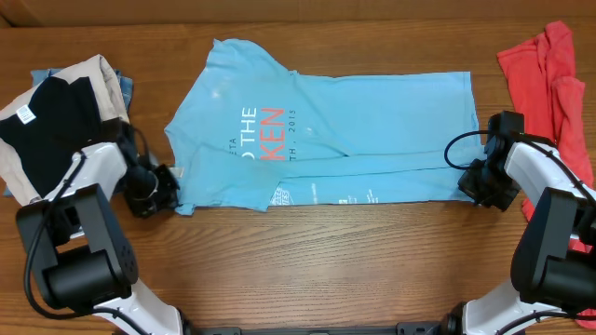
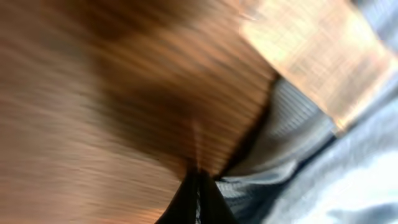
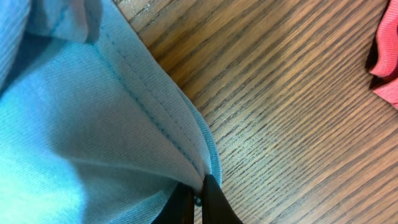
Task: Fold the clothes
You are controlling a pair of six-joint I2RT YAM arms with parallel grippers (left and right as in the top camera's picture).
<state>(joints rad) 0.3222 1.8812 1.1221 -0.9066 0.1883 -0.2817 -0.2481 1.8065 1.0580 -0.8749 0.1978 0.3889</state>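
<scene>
A light blue T-shirt (image 1: 317, 130) with red and white lettering lies spread sideways across the table, its near long edge folded over. My left gripper (image 1: 160, 191) sits at the shirt's near left corner; in the blurred left wrist view its fingers (image 2: 198, 199) are pressed together, with blue cloth (image 2: 323, 174) right beside them. My right gripper (image 1: 477, 186) is at the shirt's near right corner and is shut on the hem (image 3: 186, 143), the fingertips (image 3: 198, 196) pinching the stitched edge just above the wood.
A stack of folded clothes (image 1: 56, 112), beige, black and blue, lies at the far left. A red garment (image 1: 549, 74) lies crumpled at the far right, its edge also in the right wrist view (image 3: 387, 62). Bare wood runs along the front.
</scene>
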